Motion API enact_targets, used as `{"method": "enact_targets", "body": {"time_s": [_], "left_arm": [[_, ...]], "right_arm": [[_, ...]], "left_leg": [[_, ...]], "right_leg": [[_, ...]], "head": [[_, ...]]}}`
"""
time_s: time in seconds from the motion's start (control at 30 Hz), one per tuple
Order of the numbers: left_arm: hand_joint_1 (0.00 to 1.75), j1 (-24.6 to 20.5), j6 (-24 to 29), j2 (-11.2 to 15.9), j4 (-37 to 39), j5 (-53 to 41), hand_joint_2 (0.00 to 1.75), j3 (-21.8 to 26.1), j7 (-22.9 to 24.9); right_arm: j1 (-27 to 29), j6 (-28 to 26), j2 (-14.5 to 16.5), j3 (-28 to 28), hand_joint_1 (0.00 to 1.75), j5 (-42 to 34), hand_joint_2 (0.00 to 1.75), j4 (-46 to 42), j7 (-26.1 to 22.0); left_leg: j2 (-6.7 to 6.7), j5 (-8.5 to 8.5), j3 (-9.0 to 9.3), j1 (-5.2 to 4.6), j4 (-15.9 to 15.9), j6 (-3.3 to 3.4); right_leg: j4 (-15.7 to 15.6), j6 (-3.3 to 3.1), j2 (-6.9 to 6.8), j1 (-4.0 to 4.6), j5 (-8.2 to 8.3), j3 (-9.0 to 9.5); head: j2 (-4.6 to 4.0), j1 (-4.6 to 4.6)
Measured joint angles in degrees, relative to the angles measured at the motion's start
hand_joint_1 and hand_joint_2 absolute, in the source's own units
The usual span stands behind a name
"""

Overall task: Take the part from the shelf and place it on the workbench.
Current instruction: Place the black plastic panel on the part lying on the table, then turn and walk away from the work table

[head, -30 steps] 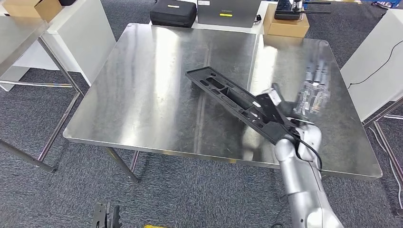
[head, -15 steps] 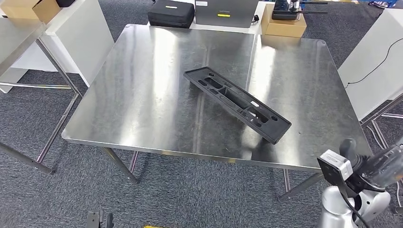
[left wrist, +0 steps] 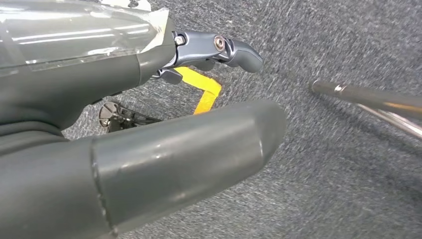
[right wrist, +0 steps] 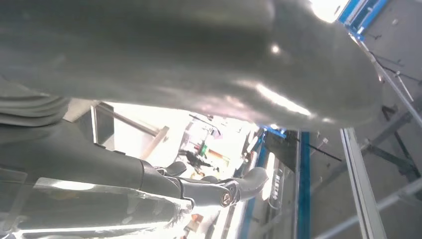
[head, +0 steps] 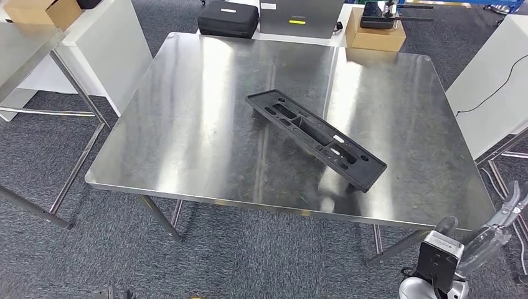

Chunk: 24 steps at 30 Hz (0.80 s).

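one black part (head: 315, 138) lies flat and slantwise on the steel workbench (head: 187, 124), apart from both my hands. my right hand (head: 492, 233) hangs off the bench's near right corner, fingers spread, holding nothing. my left hand (left wrist: 149, 99) hangs over grey carpet (left wrist: 338, 174), fingers apart, empty. behind the bench, a cardboard box (head: 375, 35) carries a dark device (head: 380, 14).

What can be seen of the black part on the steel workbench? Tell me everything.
The black part is a long, flat, matte moulded piece that looks like plastic, with a raised rim and several rectangular recesses and small holes along it, plus a small pale patch near one end. It lies flat and diagonal on the steel workbench, right of centre, its nearer end towards the front edge. Only the workbench touches it.
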Motion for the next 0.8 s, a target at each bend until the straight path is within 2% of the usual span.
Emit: {"method": "enact_targets", "body": {"time_s": [0.07, 0.1, 0.13, 0.17, 0.2, 0.23, 0.27, 0.3, 0.33, 0.37, 0.43, 0.47, 0.5, 0.53, 0.57, 0.6, 0.63, 0.67, 0.7, 0.77, 0.8], "left_arm": [[0.0, 0.0, -0.3, 0.0, 0.0, -0.1, 0.0, 0.3, 0.0], [0.0, 0.1, -0.4, 0.0, 0.0, -0.2, 0.0, 0.5, 0.0], [0.0, 0.1, -0.5, 0.0, 0.0, -0.3, 0.0, 0.6, 0.0], [0.0, 0.1, -0.5, 0.0, 0.0, -0.4, 0.0, 0.7, 0.0], [0.0, 0.1, -0.5, 0.0, 0.0, -0.5, 0.0, 0.9, 0.1], [0.0, 0.1, -0.6, 0.0, 0.0, -0.5, 0.0, 1.0, 0.1], [0.0, 0.2, -0.7, 0.0, 0.0, -0.5, 0.0, 1.2, 0.0], [0.0, 0.2, -0.8, 0.0, 0.0, -0.5, 0.0, 1.4, 0.0], [0.0, 0.2, -0.9, 0.0, -0.1, -0.5, 0.0, 1.6, 0.0], [0.0, 0.2, -1.0, 0.1, -0.1, -0.5, 0.0, 1.7, 0.0], [0.0, 0.4, -1.0, 0.1, -0.1, -0.5, 0.0, 1.8, 0.0], [0.0, 0.5, -1.1, 0.1, -0.1, -0.6, 0.0, 1.9, 0.0], [0.0, 0.6, -1.1, 0.1, -0.1, -0.6, 0.0, 2.0, 0.0], [0.0, 0.7, -1.2, 0.1, -0.1, -0.7, 0.0, 2.1, 0.0], [0.0, 0.7, -1.2, 0.1, -0.1, -0.8, 0.0, 2.3, 0.0], [0.0, 0.8, -1.3, 0.1, -0.1, -0.9, 0.0, 2.4, 0.0], [0.0, 0.8, -1.3, 0.1, -0.1, -1.1, 0.0, 2.6, 0.0], [0.0, 0.8, -1.3, 0.1, -0.1, -1.2, 0.0, 2.7, 0.0], [0.0, 0.8, -1.3, 0.1, -0.1, -1.4, 0.0, 2.9, 0.0], [0.0, 0.6, -1.1, 0.2, -0.2, -1.7, 0.0, 3.0, 0.1], [0.0, 0.6, -1.0, 0.2, -0.2, -1.9, 0.0, 3.1, 0.2]], "right_arm": [[0.8, 0.3, 0.3, 0.1, 0.0, -0.7, 0.0, 0.4, 0.3], [1.4, 0.5, 0.4, 0.1, 0.0, -1.1, 0.0, 0.6, 0.3], [1.9, 0.7, 0.6, 0.1, 0.0, -1.6, 0.0, 0.7, 0.3], [2.4, 0.9, 0.8, 0.1, 0.0, -1.9, 0.0, 0.8, 0.2], [2.7, 1.1, 1.0, 0.1, 0.0, -2.1, 0.0, 0.8, 0.1], [2.9, 1.4, 1.2, 0.1, 0.0, -2.3, 0.0, 0.8, 0.0], [3.1, 1.8, 1.5, 0.1, 0.0, -2.4, 0.0, 0.8, -0.1], [3.3, 2.1, 1.8, 0.1, 0.0, -2.4, 0.0, 0.7, -0.2], [3.5, 2.5, 2.0, 0.1, 0.0, -2.5, 0.0, 0.7, -0.2], [3.7, 2.8, 2.3, 0.0, 0.0, -2.5, 0.0, 0.6, -0.1], [4.0, 3.4, 2.7, 0.0, 0.0, -2.5, 0.0, 0.5, -0.1], [4.0, 3.7, 3.0, 0.0, 0.0, -2.4, 0.0, 0.5, 0.0], [4.2, 4.2, 3.3, -0.1, 0.0, -2.3, 0.0, 0.5, 0.1], [4.3, 4.7, 3.6, -0.1, 0.0, -2.3, 0.0, 0.5, 0.2], [4.5, 5.2, 3.8, -0.2, 0.0, -2.2, 0.0, 0.5, 0.3], [4.7, 5.7, 4.1, -0.4, 0.0, -2.2, 0.0, 0.5, 0.3], [4.9, 6.1, 4.3, -0.6, 0.0, -2.1, 0.0, 0.5, 0.4], [5.0, 6.5, 4.5, -0.8, 0.0, -2.1, 0.0, 0.5, 0.4], [5.2, 6.8, 4.7, -1.0, 0.0, -2.0, 0.0, 0.5, 0.6], [5.3, 7.4, 5.1, -1.5, 0.0, -2.0, 0.0, 0.5, 0.9], [5.4, 7.6, 5.2, -1.6, 0.0, -2.0, 0.0, 0.4, 1.0]], "left_leg": [[0.07, 0.14, -0.07, 0.04, -0.1, 0.19], [0.08, 0.21, -0.19, 0.04, -0.1, 0.17], [0.08, 0.32, -0.31, 0.05, -0.1, 0.09], [0.08, 0.46, -0.44, 0.09, -0.1, -0.05], [0.08, 0.63, -0.55, 0.15, -0.1, -0.28], [0.07, 0.82, -0.65, 0.21, 0.0, -0.57], [0.05, 1.03, -0.76, 0.22, 0.0, -0.91], [0.04, 1.24, -0.81, 0.19, 0.1, -1.28], [0.02, 1.43, -0.87, 0.14, 0.2, -1.63], [0.02, 1.66, -0.93, 0.13, 0.2, -2.03], [0.02, 1.66, -1.33, 0.32, 0.4, -2.87], [0.1, 0.51, -1.77, 0.47, 1.2, -3.29], [0.17, -1.59, -2.51, 0.59, 3.1, -3.65], [0.25, -4.45, -3.49, 0.68, 6.1, -3.94], [0.32, -7.36, -4.63, 0.7, 10.0, -4.2], [0.33, -9.44, -5.53, 0.7, 13.7, -4.36], [0.33, -10.42, -5.75, 0.7, 16.1, -4.4], [0.33, -10.28, -4.88, 0.69, 16.5, -4.29], [0.32, -9.27, -2.77, 0.67, 14.5, -4.06], [0.28, -7.31, 3.66, 0.51, 6.2, -3.25], [0.27, -6.7, 6.16, 0.32, 2.7, -2.84]], "right_leg": [[7.9, -0.42, -0.01, -0.12, -4.04, -3.13], [11.5, -0.36, -0.01, -0.17, -5.54, -4.47], [13.3, -0.09, -0.02, -0.23, -6.16, -4.89], [12.7, 0.36, -0.03, -0.32, -5.83, -4.12], [9.6, 0.89, -0.05, -0.45, -4.72, -2.08], [4.7, 1.34, -0.07, -0.62, -3.39, 0.87], [0.6, 1.52, -0.06, -0.6, -2.04, 3.45], [-2.3, 1.46, 0.0, -0.57, -0.98, 5.13], [-3.8, 1.11, 0.1, -0.47, -0.51, 5.79], [-3.6, 0.62, 0.2, -0.26, -0.25, 5.47], [-3.8, -0.59, 0.23, -0.36, 0.09, 4.77], [-3.9, -1.23, 0.16, -0.42, 0.52, 4.48], [-3.9, -1.79, 0.09, -0.5, 1.06, 4.14], [-3.9, -2.16, 0.01, -0.46, 1.54, 3.74], [-3.8, -2.39, -0.04, -0.34, 2.01, 3.19], [-3.8, -2.45, -0.08, -0.2, 2.46, 2.59], [-3.7, -2.43, -0.1, -0.05, 2.87, 1.99], [-3.7, -2.37, -0.11, 0.09, 3.25, 1.44], [-3.6, -2.29, -0.11, 0.22, 3.59, 1.0], [-3.6, -2.02, -0.1, 0.41, 4.21, 0.46], [-3.6, -1.77, -0.12, 0.47, 4.5, 0.39]], "head": [[0.0, 0.37], [0.0, 0.46], [-0.01, 0.48], [0.0, 0.51], [0.0, 0.53], [0.0, 0.57], [0.0, 0.6], [-0.01, 0.62], [0.0, 0.64], [0.0, 0.61], [0.0, 0.59], [0.0, 0.49], [0.0, 0.35], [0.0, 0.18], [-0.01, 0.04], [-0.01, -0.04], [-0.01, -0.06], [-0.01, -0.08], [-0.01, -0.09], [-0.01, -0.11], [-0.01, -0.02]]}}
